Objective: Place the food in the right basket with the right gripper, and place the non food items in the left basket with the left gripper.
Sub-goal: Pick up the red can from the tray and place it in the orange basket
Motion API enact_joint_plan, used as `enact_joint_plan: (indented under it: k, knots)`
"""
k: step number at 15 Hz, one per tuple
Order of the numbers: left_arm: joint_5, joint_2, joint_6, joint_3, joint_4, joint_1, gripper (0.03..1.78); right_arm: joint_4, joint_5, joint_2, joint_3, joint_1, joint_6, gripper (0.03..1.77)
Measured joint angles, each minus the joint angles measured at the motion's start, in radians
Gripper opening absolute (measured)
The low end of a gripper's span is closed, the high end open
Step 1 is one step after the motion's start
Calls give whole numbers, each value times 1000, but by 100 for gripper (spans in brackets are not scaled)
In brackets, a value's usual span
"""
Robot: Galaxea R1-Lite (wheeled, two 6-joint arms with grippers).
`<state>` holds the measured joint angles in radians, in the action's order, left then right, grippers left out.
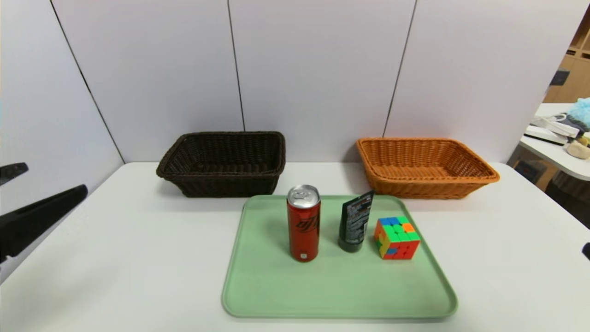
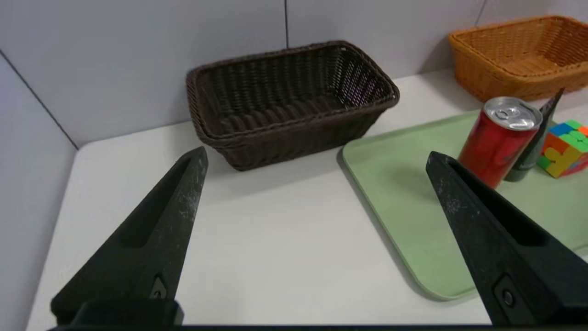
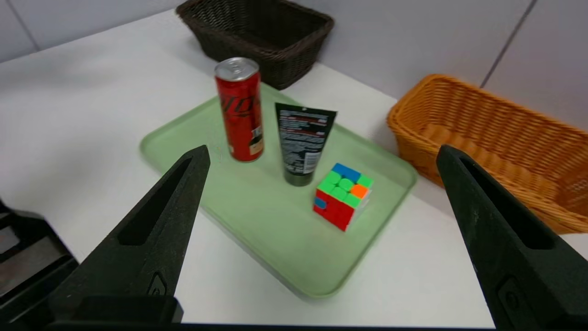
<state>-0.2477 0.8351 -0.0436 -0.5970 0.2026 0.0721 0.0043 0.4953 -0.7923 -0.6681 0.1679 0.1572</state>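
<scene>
The sorting looks to be at its very start: the red drink can (image 1: 303,226), the black squeeze tube (image 1: 356,223) and the puzzle cube (image 1: 397,238) all stand on the green tray (image 1: 341,295), can and tube upright, the cube beside the tube. Behind the tray are the two goals, the dark brown wicker basket (image 1: 230,184) on the left and the orange-tan wicker basket (image 1: 428,182) on the right, neither showing anything inside. The left gripper (image 2: 317,161) hangs out over the left side of the table, its fingers wide apart with nothing between them; the right gripper (image 3: 324,154) is likewise spread and empty, well clear of the items, though the head view catches so little of it that its exact place by the table's right side is hard to judge. The next move calls for choosing a first item. The can needs the right gripper, reaching across past tube and cube, so a low approach could topple the tube. The left would have to get round the can for its two, so clearing the can first seems sensible.
</scene>
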Motion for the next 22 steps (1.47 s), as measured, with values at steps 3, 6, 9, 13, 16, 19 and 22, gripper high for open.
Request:
enact_joint_plan:
  k: [3,6,9,13,16,19,22]
  knots:
    - [3,67,5,30,7,47,169,-54,-100,-123,-6,210,-10,170]
    - [9,115,7,54,9,86,169,-194,-215,-299,-8,401,-39,170]
    - [8,137,7,83,10,93,169,-333,-292,-467,-5,514,-63,170]
    - [8,153,11,123,11,106,169,-474,-338,-660,-15,588,-70,170]
    - [10,174,25,139,36,121,169,-535,-367,-763,-34,639,-71,170]
    - [10,185,27,157,42,123,169,-566,-380,-842,-70,660,-73,170]
    - [10,185,27,163,42,123,169,-639,-411,-906,-85,664,-72,170]
